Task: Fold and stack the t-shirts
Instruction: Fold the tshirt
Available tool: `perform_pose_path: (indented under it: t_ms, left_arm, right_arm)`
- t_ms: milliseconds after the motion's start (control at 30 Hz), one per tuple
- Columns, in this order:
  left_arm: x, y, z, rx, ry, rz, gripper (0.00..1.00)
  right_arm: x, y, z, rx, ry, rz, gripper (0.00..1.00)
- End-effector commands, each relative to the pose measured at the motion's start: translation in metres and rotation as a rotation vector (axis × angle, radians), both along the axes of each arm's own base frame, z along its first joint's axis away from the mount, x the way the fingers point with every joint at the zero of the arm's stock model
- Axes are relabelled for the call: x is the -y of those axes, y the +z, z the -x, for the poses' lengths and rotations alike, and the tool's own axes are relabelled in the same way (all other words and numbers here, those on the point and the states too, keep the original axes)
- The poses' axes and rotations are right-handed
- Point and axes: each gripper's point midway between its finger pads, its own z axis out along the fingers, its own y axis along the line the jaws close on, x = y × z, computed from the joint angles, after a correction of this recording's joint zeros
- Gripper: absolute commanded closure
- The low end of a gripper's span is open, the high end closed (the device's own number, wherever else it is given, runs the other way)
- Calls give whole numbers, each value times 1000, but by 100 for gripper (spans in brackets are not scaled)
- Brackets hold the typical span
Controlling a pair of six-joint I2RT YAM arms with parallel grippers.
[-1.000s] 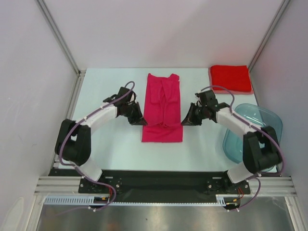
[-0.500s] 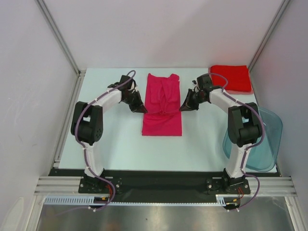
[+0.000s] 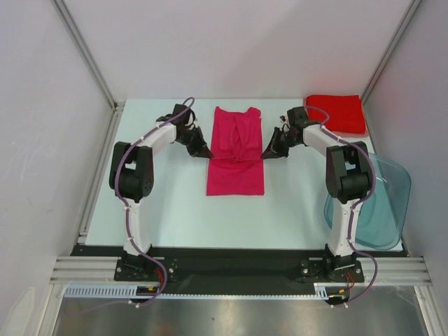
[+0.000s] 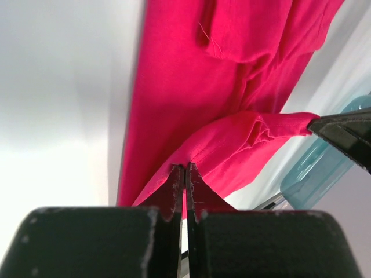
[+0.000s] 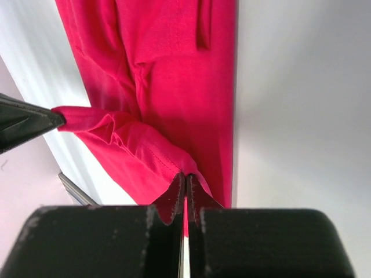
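Note:
The magenta-pink t-shirt [image 3: 236,150] lies lengthwise in the middle of the table, sleeves folded in. Its near hem is lifted and doubled back over the body. My left gripper [image 3: 208,155] is shut on the hem's left corner [image 4: 185,169]. My right gripper [image 3: 266,155] is shut on the hem's right corner [image 5: 185,176]. The hem hangs stretched between the two, a little above the cloth [image 4: 191,87] below. The red t-shirt [image 3: 336,114] sits folded in the far right corner.
A translucent blue-grey tub [image 3: 381,203] stands at the right edge, beside the right arm's base. White walls with metal rails close in the table on the left, far and right sides.
Both arms have stretched away from their bases, carrying the pinched hem farther over the magenta-pink t-shirt. The fold at its near end has moved farther from me.

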Motion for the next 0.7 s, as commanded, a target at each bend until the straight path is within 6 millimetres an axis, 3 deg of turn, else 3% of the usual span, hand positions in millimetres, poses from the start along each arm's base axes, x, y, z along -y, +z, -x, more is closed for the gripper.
perform_pose_path:
  t_ms: [0, 500, 667]
  left_arm:
    - [-3, 14, -16, 48, -14, 28, 100]
    - [-5, 4, -36, 37, -14, 41, 99]
    - [-6, 13, -44, 56, -4, 54, 100]
  right_arm:
    - [-4, 15, -14, 46, 20, -31, 100]
    - [2, 2, -32, 25, 7, -26, 100]
    - [3, 1, -36, 22, 9, -28, 100]
